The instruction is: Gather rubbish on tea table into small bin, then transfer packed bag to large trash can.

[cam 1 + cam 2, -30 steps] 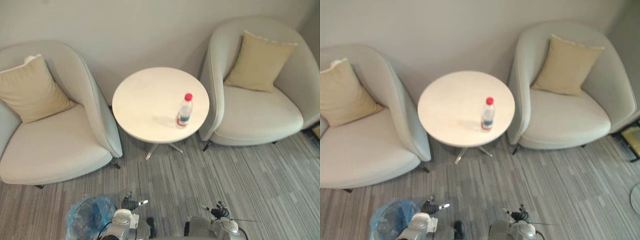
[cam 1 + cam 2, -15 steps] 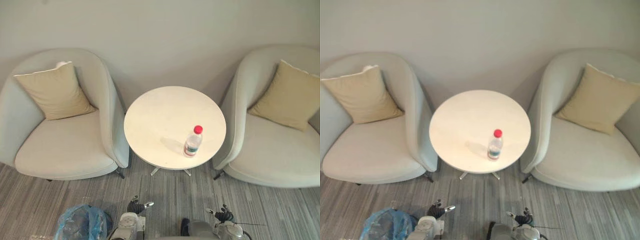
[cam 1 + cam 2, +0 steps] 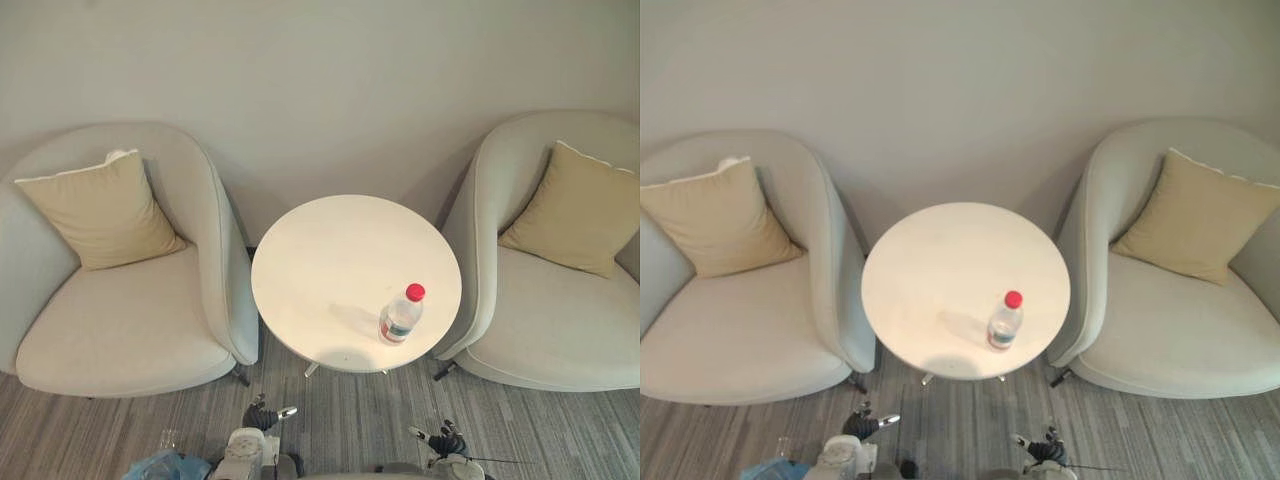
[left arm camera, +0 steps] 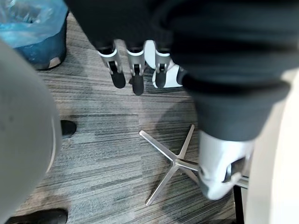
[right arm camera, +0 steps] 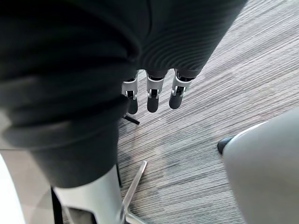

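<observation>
A clear plastic bottle point(image 3: 402, 315) with a red cap stands upright near the front right edge of the round white tea table point(image 3: 330, 260). The small bin lined with a blue bag point(image 3: 166, 467) sits on the carpet at the lower left, and its blue bag point(image 4: 29, 21) also appears past my left hand. My left hand point(image 3: 262, 414) hangs low in front of the table, its fingers point(image 4: 135, 74) straight and holding nothing. My right hand point(image 3: 444, 440) hangs low at the right, its fingers point(image 5: 153, 95) also straight and empty. Both hands are well short of the bottle.
Two pale grey armchairs flank the table, the left armchair point(image 3: 120, 320) with a tan cushion point(image 3: 100, 210) and the right armchair point(image 3: 560, 320) with a tan cushion point(image 3: 575, 210). A wall stands behind them. The table's metal cross foot point(image 4: 174, 163) rests on striped grey carpet.
The whole picture has shifted, so the camera has moved: the table and chairs sit lower and more centred, and the bin has slid to the bottom edge. Both hands stay low and empty.
</observation>
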